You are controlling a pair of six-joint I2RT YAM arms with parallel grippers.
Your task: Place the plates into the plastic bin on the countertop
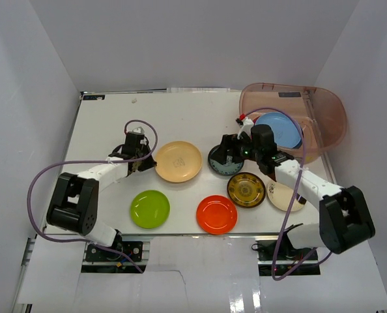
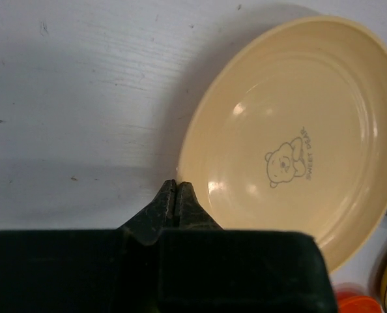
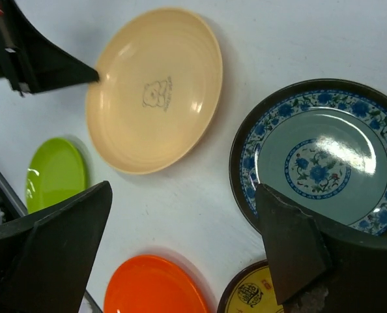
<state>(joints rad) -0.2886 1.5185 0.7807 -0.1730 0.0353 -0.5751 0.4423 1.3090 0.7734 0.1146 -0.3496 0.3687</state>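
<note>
The tan plate [image 1: 178, 161] with a bear print lies mid-countertop [image 1: 180, 117]. My left gripper [image 1: 146, 163] is shut, its tips [image 2: 176, 185] touching the tan plate's [image 2: 298, 143] left rim. My right gripper [image 1: 227, 156] is open and empty, hovering [image 3: 184, 195] over the blue-patterned dark teal plate [image 3: 320, 156], which it partly hides in the top view [image 1: 221, 167]. Lime green [image 1: 150, 208], orange-red [image 1: 216, 214], brown-and-yellow [image 1: 246, 190] and cream [image 1: 283, 195] plates lie near the front. The light blue plate [image 1: 279, 128] lies in the plastic bin [image 1: 324, 111].
The bin stands at the back right corner against the grey wall. Pale grey walls enclose the table on three sides. Purple cables loop off both arms. In the right wrist view the left gripper's tip [image 3: 92, 75] shows at the tan plate's [image 3: 157, 85] rim.
</note>
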